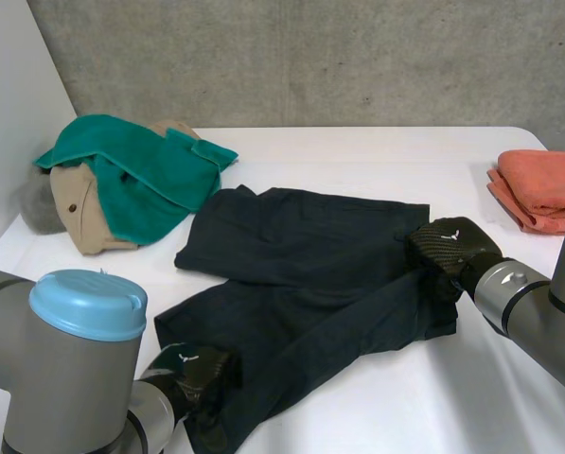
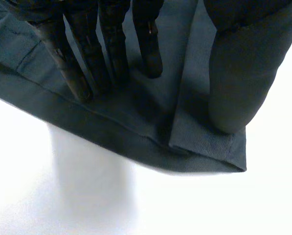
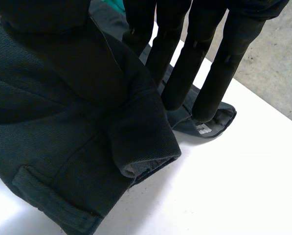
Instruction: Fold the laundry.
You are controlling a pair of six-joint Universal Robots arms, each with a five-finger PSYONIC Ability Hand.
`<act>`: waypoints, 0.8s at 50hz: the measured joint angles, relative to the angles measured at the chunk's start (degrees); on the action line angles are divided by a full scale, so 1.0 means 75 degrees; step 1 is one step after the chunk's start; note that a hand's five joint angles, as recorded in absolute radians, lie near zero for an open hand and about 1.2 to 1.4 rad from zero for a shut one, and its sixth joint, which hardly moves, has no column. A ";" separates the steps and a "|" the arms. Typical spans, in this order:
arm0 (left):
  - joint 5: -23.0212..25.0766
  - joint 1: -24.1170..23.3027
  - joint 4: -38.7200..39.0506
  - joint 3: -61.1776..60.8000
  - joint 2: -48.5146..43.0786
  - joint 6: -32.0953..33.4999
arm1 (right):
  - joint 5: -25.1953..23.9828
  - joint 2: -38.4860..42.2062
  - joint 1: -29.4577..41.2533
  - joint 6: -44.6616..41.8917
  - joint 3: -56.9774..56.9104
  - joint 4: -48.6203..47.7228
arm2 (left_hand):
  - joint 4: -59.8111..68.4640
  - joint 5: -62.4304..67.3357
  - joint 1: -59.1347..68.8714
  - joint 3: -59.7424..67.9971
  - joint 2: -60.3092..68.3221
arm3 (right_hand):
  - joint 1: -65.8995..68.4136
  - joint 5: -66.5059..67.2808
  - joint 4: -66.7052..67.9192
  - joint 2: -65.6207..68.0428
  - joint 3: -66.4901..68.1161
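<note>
Left hand (image 2: 77, 63) presses hem (image 2: 136, 142) | right hand (image 3: 219, 63) pinches waistband (image 3: 53, 196) | trousers (image 1: 301, 255): 1

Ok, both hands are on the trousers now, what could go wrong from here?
1. The right hand pinches the trousers at a bunched bit of waistband; a layer could slip out and skew the fold.
2. The left hand seems to lie flat on the hem, not gripping, so that end may stay behind on a lift.
3. The green towel lies right by the trousers' far corner and could get dragged.
</note>
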 measured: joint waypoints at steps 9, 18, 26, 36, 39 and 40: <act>-0.0060 0.0008 -0.0089 0.0015 0.1086 -0.0019 | -0.0025 -0.0012 0.0015 -0.0010 0.0032 -0.0005 | -0.0523 -0.0524 -0.0455 -0.0396 -0.0425 | 0.0000 0.0001 0.0000 0.0000 -0.0001; -0.0054 -0.0072 -0.0077 -0.0311 0.1156 -0.0062 | -0.0029 -0.0030 0.0026 -0.0010 0.0069 -0.0008 | -0.0648 -0.0660 -0.0496 -0.0449 -0.0540 | 0.0000 0.0001 0.0000 0.0000 -0.0001; -0.0069 -0.0120 -0.0054 -0.0166 0.0137 -0.0071 | -0.0024 -0.0075 0.0010 -0.0009 0.0115 -0.0006 | 0.2559 0.2518 0.3002 0.2575 0.2544 | 0.0000 0.0001 0.0000 0.0000 -0.0001; -0.0213 -0.0286 -0.0091 0.0154 0.0656 -0.0029 | -0.0029 -0.0403 -0.0009 -0.0164 0.0261 0.0070 | 0.5005 0.4576 0.4652 0.4956 0.5000 | 0.0000 0.0001 0.0000 0.0000 0.0000; -0.0343 -0.0374 -0.0141 0.0190 0.1369 0.0024 | -0.0046 -0.0702 -0.0010 -0.0498 0.0407 0.0218 | 0.5005 0.4576 0.4652 0.4957 0.5000 | 0.0000 0.0001 0.0000 0.0000 0.0000; -0.0377 -0.0392 -0.0160 0.0188 0.1591 0.0041 | -0.0049 -0.0796 -0.0010 -0.0642 0.0451 0.0296 | 0.5005 0.4576 0.4652 0.4957 0.5000 | 0.0000 0.0001 0.0000 0.0000 -0.0001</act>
